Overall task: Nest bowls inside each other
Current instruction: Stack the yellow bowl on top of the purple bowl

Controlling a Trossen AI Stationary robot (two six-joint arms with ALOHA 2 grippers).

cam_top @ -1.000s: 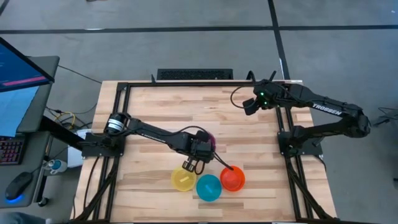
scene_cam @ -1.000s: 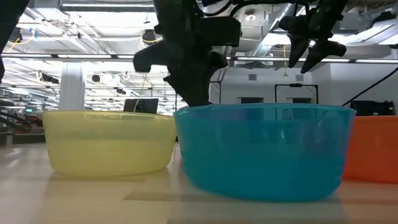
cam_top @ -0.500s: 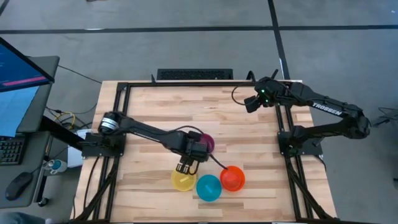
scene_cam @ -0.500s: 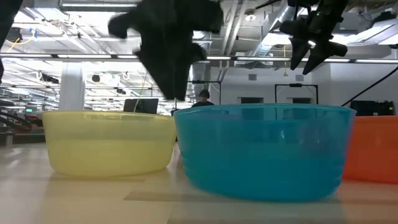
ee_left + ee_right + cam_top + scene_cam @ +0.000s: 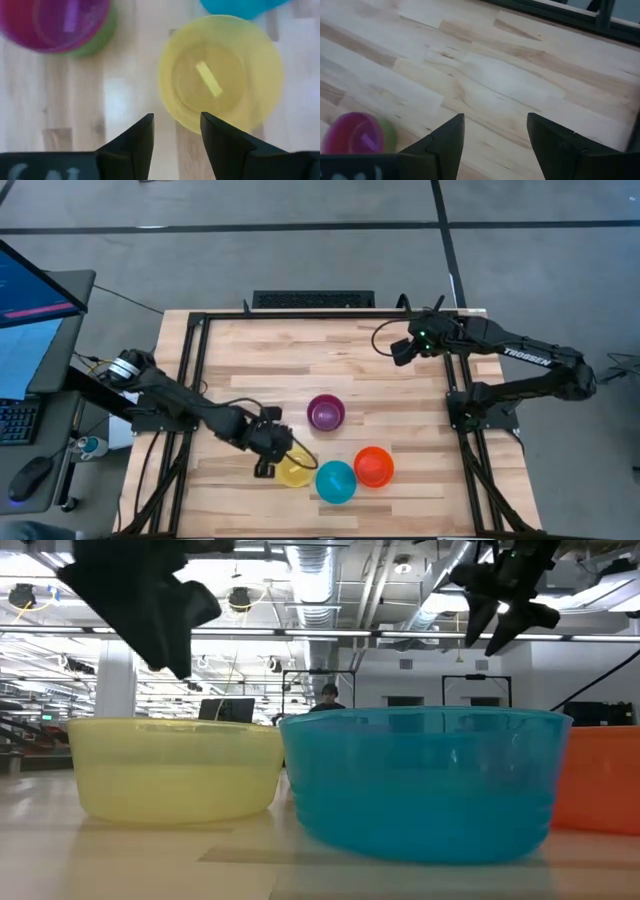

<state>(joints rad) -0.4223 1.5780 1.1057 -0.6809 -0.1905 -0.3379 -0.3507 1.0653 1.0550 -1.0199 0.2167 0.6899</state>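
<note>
A purple bowl (image 5: 325,412) sits nested in a green bowl (image 5: 101,36), whose rim shows beneath it, at the table's middle. Near the front edge a yellow bowl (image 5: 295,471), a blue bowl (image 5: 335,481) and an orange-red bowl (image 5: 373,466) stand in a row on their bases. My left gripper (image 5: 268,468) hangs open just left of the yellow bowl (image 5: 220,80), with nothing between its fingers. My right gripper (image 5: 400,350) waits open above the table's far right part.
A black metal frame (image 5: 200,320) runs round the wooden table top. A monitor (image 5: 35,290) and a keyboard stand off the left edge. Bare wood lies at the table's far half and to the left of the bowls.
My left gripper has drawn away from the purple bowl toward the table's left and near edges, ending beside the yellow bowl. The purple bowl, half hidden under the gripper before, now shows in full. The bowls have stayed in place.
</note>
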